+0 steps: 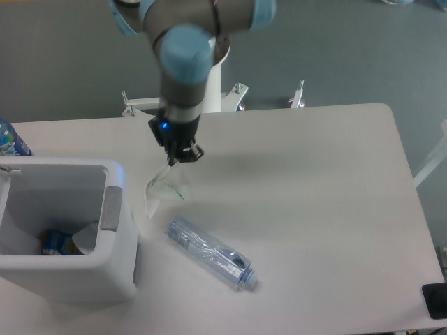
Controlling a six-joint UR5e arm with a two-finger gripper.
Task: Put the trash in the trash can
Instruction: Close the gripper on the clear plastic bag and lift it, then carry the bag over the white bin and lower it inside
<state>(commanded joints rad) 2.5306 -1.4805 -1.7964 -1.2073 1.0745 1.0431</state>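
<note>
My gripper (180, 158) is shut on the top of a crumpled whitish translucent wrapper (164, 187), which hangs below it above the table, just right of the trash can. The trash can (115, 209) is a white rectangular bin at the left with a grey panel on its right rim. A crushed clear plastic bottle (209, 252) with faint blue markings lies on the table below and right of the wrapper, slanting down to the right.
Inside the bin lie a few scraps (59, 242). A blue-labelled bottle (8, 139) stands at the far left edge behind the bin. A dark object (434, 300) sits at the table's bottom right corner.
</note>
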